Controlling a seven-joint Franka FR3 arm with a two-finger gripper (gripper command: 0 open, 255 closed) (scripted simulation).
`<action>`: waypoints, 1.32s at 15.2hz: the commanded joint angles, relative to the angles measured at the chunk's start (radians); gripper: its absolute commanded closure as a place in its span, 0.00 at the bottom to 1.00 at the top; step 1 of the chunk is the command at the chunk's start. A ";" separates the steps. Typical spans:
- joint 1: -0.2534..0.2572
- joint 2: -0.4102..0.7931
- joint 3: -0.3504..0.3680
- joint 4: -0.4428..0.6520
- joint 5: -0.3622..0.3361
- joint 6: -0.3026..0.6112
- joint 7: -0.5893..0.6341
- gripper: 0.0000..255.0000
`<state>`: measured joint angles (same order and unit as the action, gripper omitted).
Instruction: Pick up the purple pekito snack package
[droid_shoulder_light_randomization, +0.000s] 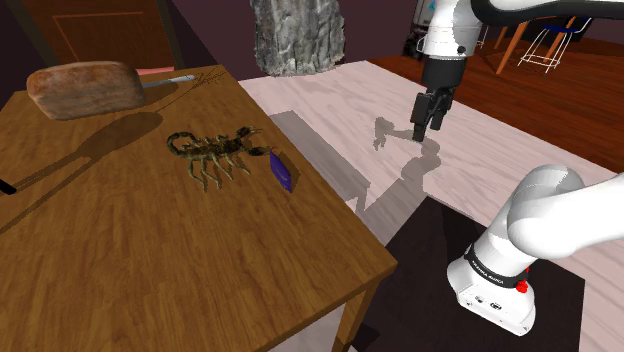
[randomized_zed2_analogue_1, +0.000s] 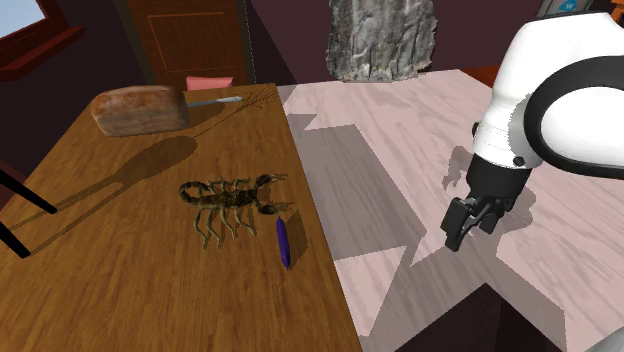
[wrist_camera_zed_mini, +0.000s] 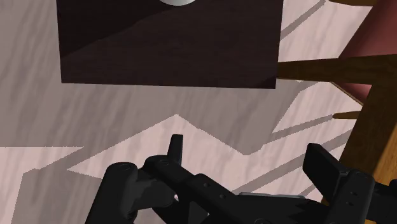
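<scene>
The purple snack package (droid_shoulder_light_randomization: 281, 168) is a thin, flat pack lying near the wooden table's (droid_shoulder_light_randomization: 150, 270) edge, on the shoulder view's right side, just beside a scorpion figure (droid_shoulder_light_randomization: 214, 150). In the second exterior view the package (randomized_zed2_analogue_1: 283, 243) lies in front of the scorpion (randomized_zed2_analogue_1: 232, 196). My gripper (droid_shoulder_light_randomization: 427, 133) hangs off the table over the pale plank floor, well to the right of the package in the shoulder view. It also hangs low over the floor in the second exterior view (randomized_zed2_analogue_1: 457, 238). In the wrist view the gripper (wrist_camera_zed_mini: 248, 159) is open, with only floor between its fingers.
A bread loaf (droid_shoulder_light_randomization: 85, 88) and a knife (droid_shoulder_light_randomization: 172, 79) lie at the table's far end. A stone pillar (droid_shoulder_light_randomization: 298, 35) stands beyond the table. The dark stand base (wrist_camera_zed_mini: 172, 44) and a wooden table leg (wrist_camera_zed_mini: 375, 114) are near the gripper. Chairs (droid_shoulder_light_randomization: 545, 40) stand far right.
</scene>
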<state>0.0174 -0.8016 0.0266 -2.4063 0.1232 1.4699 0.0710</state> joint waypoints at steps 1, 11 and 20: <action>0.000 0.000 0.000 0.000 0.000 0.000 0.000 0.00; 0.022 0.266 0.215 0.159 0.103 0.149 0.280 0.00; 0.021 0.587 0.379 0.415 0.061 0.240 0.549 0.00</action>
<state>0.0373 -0.2492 0.3890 -2.0181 0.1929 1.7002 0.5869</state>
